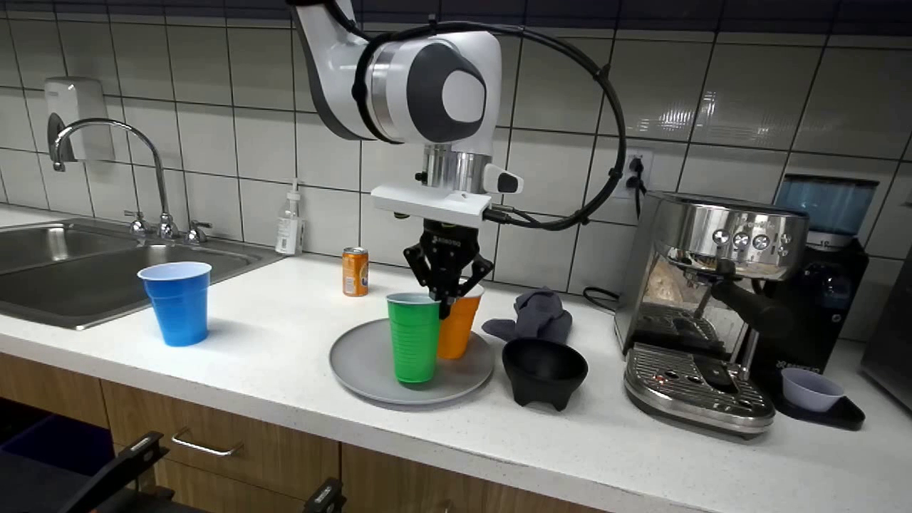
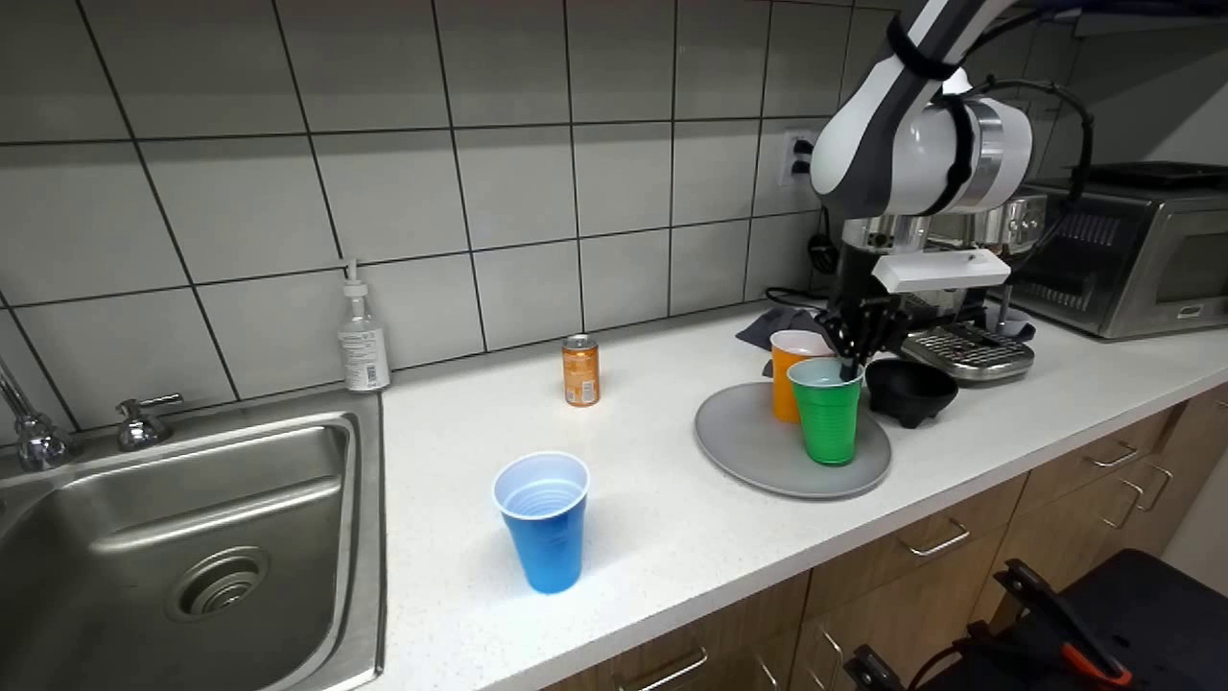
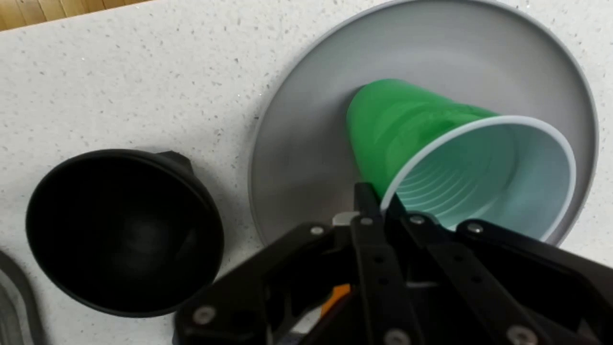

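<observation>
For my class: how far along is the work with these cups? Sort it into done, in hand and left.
Looks done: the orange cup stands upright on the gray plate.
In hand: the gripper is shut on the green cup at its rim, over the plate; its base rests there.
Left, probably: releasing the green cup. The blue cup stands off the plate, so may remain too.

Gripper (image 1: 442,300) reads "ROBOTIQ"; pump btl. label (image 2: 364,359) illegible.

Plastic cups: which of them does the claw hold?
The green cup: the claw pinches its rim, while the orange cup and blue cup are not held.
</observation>
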Available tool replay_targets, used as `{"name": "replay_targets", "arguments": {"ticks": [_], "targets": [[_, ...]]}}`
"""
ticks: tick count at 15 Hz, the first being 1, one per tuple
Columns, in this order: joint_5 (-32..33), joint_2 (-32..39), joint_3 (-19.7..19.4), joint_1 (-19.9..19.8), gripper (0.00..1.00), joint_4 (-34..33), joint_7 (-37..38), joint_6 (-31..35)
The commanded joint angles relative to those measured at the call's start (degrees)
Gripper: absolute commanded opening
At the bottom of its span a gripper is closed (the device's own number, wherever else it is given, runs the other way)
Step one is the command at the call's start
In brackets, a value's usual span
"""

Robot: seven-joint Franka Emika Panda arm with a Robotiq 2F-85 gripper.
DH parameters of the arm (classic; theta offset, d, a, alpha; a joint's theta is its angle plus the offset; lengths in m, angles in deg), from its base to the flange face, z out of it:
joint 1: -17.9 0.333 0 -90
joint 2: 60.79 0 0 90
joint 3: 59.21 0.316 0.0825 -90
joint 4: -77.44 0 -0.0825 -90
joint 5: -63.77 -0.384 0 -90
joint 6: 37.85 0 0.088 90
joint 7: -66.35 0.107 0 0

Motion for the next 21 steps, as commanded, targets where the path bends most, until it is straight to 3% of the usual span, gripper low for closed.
{"name": "replay_targets", "arguments": {"ticks": [1, 5, 6, 7, 16, 21], "targets": [[2.3, -0.4, 0.2, -0.6, 0.01, 0.0, 1.5, -1.0], [2.9, -0.6, 0.2, -0.7, 0.01, 0.2, 1.6, -1.0], [2.9, -0.7, 0.2, -0.7, 0.12, 0.3, 1.6, -1.0], [3.0, -0.8, 0.2, -0.7, 0.31, 0.4, 1.6, -1.0], [4.2, -2.3, -0.3, -0.6, 0.96, 1.4, 2.4, -0.8], [4.7, -4.9, -0.3, -0.5, 1.00, 2.8, 2.6, -0.6]]}}
